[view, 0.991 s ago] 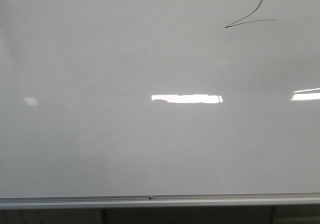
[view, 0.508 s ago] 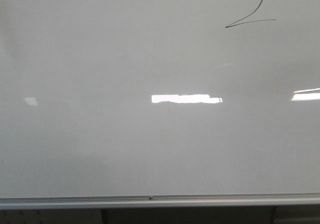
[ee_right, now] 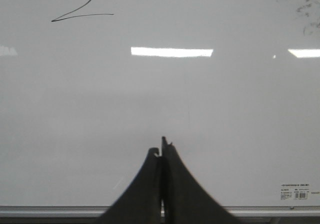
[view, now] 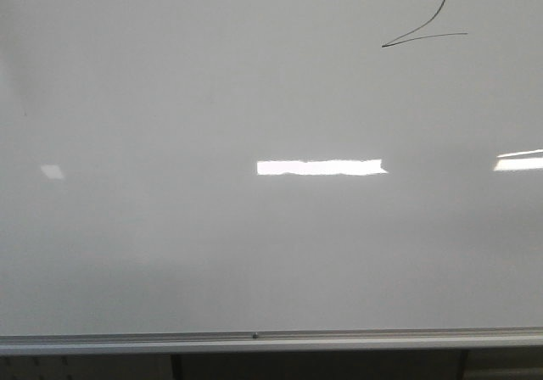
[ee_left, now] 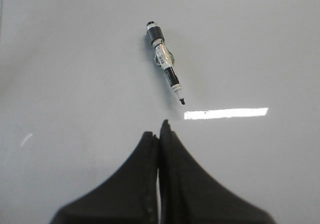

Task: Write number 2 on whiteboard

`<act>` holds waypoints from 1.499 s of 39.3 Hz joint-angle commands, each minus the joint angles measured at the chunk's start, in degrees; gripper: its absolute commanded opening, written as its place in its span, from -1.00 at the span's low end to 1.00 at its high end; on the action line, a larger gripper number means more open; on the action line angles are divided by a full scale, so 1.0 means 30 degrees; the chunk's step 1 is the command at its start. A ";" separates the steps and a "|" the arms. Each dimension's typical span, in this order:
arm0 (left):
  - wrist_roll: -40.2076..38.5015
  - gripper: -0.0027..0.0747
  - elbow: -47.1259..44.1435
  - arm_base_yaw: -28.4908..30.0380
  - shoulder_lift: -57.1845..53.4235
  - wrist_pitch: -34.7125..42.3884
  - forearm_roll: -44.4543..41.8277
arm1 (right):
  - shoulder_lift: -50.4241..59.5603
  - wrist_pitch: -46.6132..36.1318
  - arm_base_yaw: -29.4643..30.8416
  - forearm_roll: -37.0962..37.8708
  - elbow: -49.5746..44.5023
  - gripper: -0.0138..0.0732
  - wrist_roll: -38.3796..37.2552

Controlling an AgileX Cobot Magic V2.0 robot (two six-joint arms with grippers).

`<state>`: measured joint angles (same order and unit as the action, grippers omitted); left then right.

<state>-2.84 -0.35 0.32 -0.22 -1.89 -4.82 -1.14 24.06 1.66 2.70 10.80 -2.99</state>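
2 on the whiteboard [view: 170, 100], both end effectors together.
I see the number 2 [ee_right: 82, 11] well above the right end effector [ee_right: 162, 151]; a marker [ee_left: 165, 64] lies just beyond the left end effector [ee_left: 161, 134], not touching.

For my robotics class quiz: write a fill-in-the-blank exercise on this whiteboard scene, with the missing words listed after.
1. The digit drawn on the whiteboard is the number 2, in ____ ink.
2. The left tool is shut and holds ____.
3. The marker lying ahead of the left tool has its cap ____.
4. The right tool has its fingers ____.

Missing words: black; nothing; off; shut
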 commanded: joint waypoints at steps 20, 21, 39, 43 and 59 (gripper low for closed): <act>-0.0076 -0.98 -0.0403 0.0051 -0.0328 0.1639 -0.0017 | 0.0864 -0.9011 0.0209 -0.0405 -0.4044 -0.84 0.0012; -0.0076 -0.98 -0.0403 0.0051 -0.0328 0.1639 -0.0017 | 0.0864 -0.9070 0.0209 -0.0405 -0.4044 -0.84 0.0012; -0.0076 -0.98 -0.0403 0.0051 -0.0328 0.1639 -0.0017 | 0.0907 -0.9653 0.0173 -0.0559 -0.4126 -0.84 0.0347; -0.0076 -0.98 -0.0403 0.0051 -0.0328 0.1639 -0.0017 | 0.0907 -0.9653 0.0173 -0.0559 -0.4126 -0.84 0.0347; -0.0076 -0.98 -0.0403 0.0051 -0.0328 0.1639 -0.0017 | 0.0872 -0.9645 0.0173 -0.0559 -0.4126 -0.84 0.0347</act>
<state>-2.84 -0.35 0.32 -0.22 -1.89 -4.85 0.62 -0.31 1.91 1.13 -1.59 -2.62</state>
